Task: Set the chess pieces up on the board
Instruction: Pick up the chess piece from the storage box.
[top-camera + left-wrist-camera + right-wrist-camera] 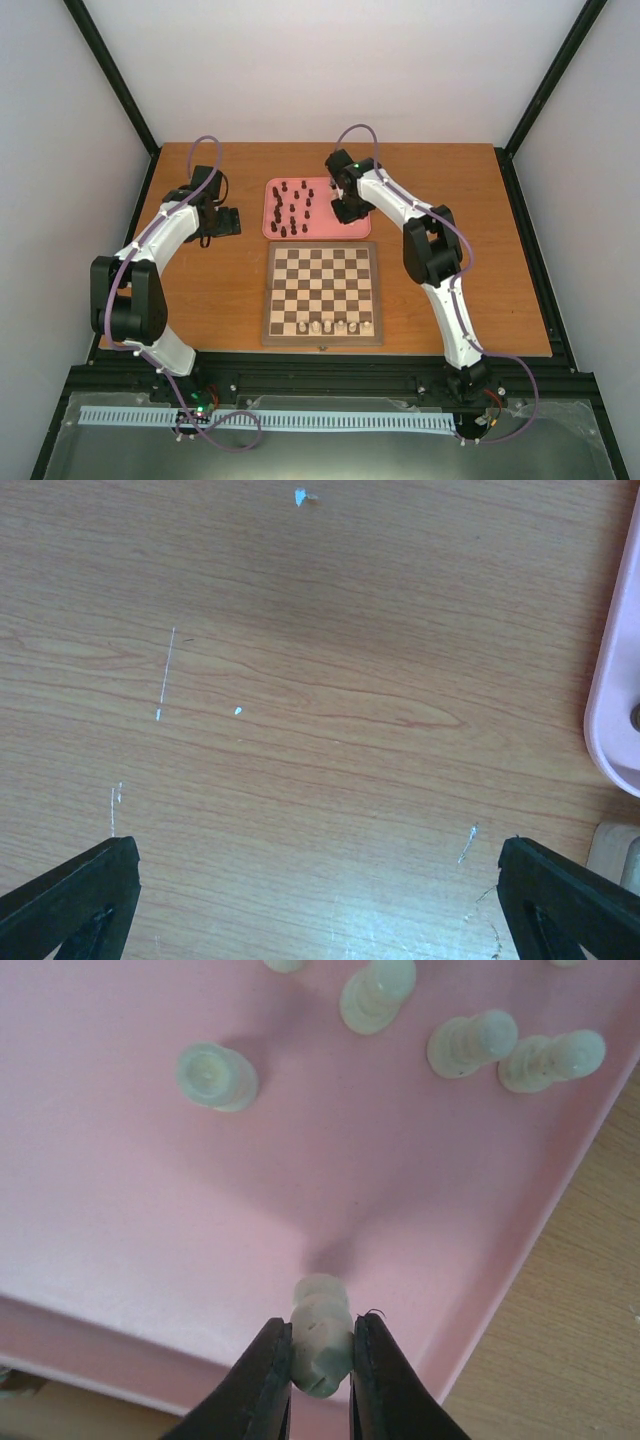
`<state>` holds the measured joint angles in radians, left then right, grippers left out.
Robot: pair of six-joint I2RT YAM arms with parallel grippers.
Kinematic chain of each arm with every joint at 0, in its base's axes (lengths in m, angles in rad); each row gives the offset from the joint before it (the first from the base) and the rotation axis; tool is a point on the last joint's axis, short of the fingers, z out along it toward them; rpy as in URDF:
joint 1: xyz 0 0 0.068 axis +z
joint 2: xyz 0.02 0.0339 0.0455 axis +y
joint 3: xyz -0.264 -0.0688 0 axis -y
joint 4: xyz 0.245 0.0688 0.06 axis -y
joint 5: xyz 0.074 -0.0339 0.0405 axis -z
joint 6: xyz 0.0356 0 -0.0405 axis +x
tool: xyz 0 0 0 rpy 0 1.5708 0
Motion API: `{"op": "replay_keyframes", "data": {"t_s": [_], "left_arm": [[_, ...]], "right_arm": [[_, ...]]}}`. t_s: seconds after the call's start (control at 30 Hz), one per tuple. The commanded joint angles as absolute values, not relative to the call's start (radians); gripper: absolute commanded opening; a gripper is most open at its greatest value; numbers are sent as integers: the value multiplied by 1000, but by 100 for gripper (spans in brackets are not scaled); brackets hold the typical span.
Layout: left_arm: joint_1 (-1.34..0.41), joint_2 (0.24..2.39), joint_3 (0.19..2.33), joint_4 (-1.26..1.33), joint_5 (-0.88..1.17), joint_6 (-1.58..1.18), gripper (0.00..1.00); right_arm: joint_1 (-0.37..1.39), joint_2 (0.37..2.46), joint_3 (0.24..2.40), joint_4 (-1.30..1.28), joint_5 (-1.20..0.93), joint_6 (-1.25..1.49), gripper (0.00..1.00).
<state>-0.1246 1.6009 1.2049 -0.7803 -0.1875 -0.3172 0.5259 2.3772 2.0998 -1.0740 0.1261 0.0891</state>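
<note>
So, my left gripper (318, 852) is spread wide, idle over the bare brown wooden table (300, 680). Only a few cream pieces (333, 326) stand on the near row of the checkered wooden chessboard (322, 270). The rest, dark brown pieces (290, 205) included, sit in the pink rounded tray (268, 212), where my right gripper (322, 1328) is pinching a cream-white chess piece (320, 1305)
</note>
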Motion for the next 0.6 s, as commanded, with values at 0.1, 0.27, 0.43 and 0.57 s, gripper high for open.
{"op": "replay_keyframes", "data": {"t_s": [0.1, 0.27, 0.43, 0.57], "left_arm": [[-128, 1594, 1229, -780, -204, -309, 100], [-127, 1591, 1230, -783, -213, -307, 100], [-128, 1587, 1234, -784, -221, -307, 100], [-127, 1594, 1253, -793, -221, -307, 100]], "right_arm": [[553, 2168, 2102, -1117, -25, 69, 4], [677, 2038, 2000, -1123, -101, 84, 4], [885, 2013, 1970, -1161, -79, 105, 4], [992, 2019, 1967, -1162, -88, 116, 4]]}}
